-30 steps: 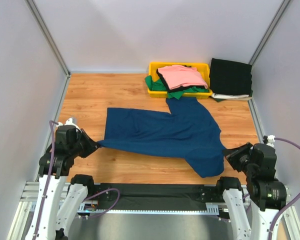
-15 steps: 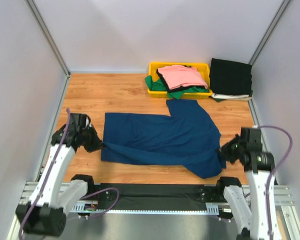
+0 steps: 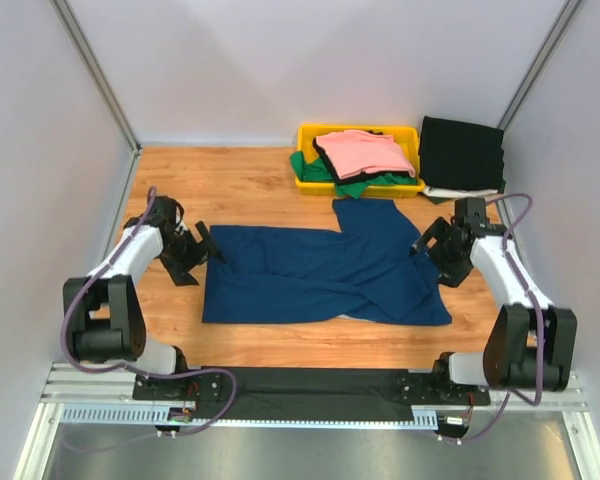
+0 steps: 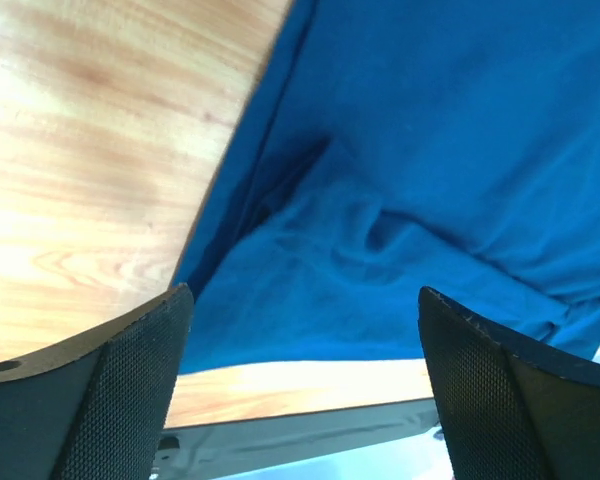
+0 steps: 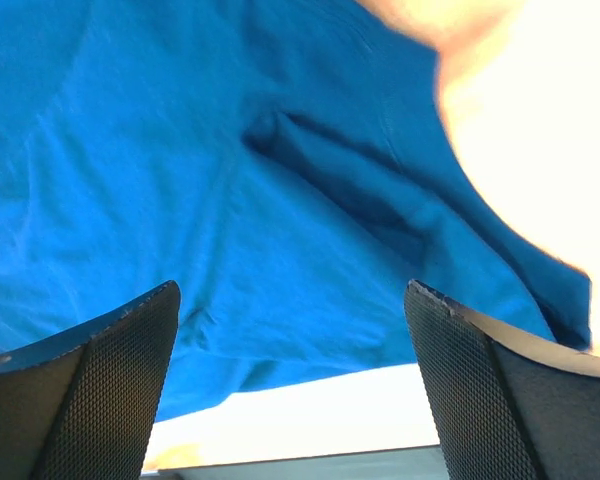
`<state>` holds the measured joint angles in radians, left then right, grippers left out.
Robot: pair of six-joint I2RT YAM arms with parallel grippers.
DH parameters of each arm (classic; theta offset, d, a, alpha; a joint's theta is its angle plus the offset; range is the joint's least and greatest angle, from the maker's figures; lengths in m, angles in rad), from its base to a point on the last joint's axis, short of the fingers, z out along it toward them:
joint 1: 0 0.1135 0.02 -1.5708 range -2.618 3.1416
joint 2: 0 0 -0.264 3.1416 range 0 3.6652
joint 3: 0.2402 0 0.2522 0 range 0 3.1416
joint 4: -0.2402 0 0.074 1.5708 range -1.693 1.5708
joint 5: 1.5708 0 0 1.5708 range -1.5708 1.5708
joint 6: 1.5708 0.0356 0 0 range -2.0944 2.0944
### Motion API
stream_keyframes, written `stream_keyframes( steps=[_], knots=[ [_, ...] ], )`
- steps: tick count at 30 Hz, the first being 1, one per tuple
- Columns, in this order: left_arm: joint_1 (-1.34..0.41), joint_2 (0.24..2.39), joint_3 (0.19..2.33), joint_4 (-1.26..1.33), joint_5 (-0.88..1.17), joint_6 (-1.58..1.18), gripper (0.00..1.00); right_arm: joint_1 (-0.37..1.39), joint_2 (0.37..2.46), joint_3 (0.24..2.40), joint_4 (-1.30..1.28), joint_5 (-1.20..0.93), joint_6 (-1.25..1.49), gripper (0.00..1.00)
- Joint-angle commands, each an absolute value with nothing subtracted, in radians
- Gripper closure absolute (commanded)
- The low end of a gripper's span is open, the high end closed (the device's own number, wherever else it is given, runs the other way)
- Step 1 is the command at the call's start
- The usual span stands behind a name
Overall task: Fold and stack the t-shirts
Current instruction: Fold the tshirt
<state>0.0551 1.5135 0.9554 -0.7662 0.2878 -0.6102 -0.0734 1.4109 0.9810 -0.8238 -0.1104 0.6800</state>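
The navy blue t-shirt (image 3: 325, 275) lies spread on the wooden table (image 3: 230, 185), its near part doubled over itself. My left gripper (image 3: 205, 250) stands open at the shirt's left edge, with nothing between its fingers (image 4: 130, 370). At the right edge my right gripper (image 3: 425, 248) is open as well, just above the cloth. Both wrist views look down on blue cloth (image 4: 400, 200) (image 5: 230, 200) between wide-apart pads. A pink tee (image 3: 363, 152) lies on top of a green one (image 3: 355, 185) at the back. A folded black tee (image 3: 462, 152) rests at the back right.
A yellow bin (image 3: 305, 135) holds the pink and green tees at the back centre. White walls with metal posts close in the table left and right. A black rail (image 3: 310, 385) runs along the near edge between the arm bases.
Both grippers carried the shirt's near corners away from the table's front, laid them over the cloth, and opened, letting go. The shirt now lies narrower and straighter.
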Motion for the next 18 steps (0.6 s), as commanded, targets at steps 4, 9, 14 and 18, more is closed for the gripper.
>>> stream_keyframes(
  steps=[4, 9, 14, 18],
  knots=[
    [0.058, 1.240, 0.804, -0.736, 0.242, -0.649, 0.01, -0.071, 1.134, 0.753, -0.779, -0.091, 0.741, 0.08],
    [0.057, 1.008, 0.655, -0.730, 0.268, -0.745, 0.07, -0.081, 1.010, 0.580, -0.770, -0.045, 0.816, 0.14],
    [0.038, 0.858, 0.485, -0.654, 0.270, -0.828, 0.08, -0.083, 1.025, 0.476, -0.729, -0.035, 0.859, 0.18],
    [0.009, 0.913, 0.465, -0.631, 0.268, -0.827, 0.08, -0.083, 1.055, 0.425, -0.680, -0.002, 0.871, 0.30]
  ],
)
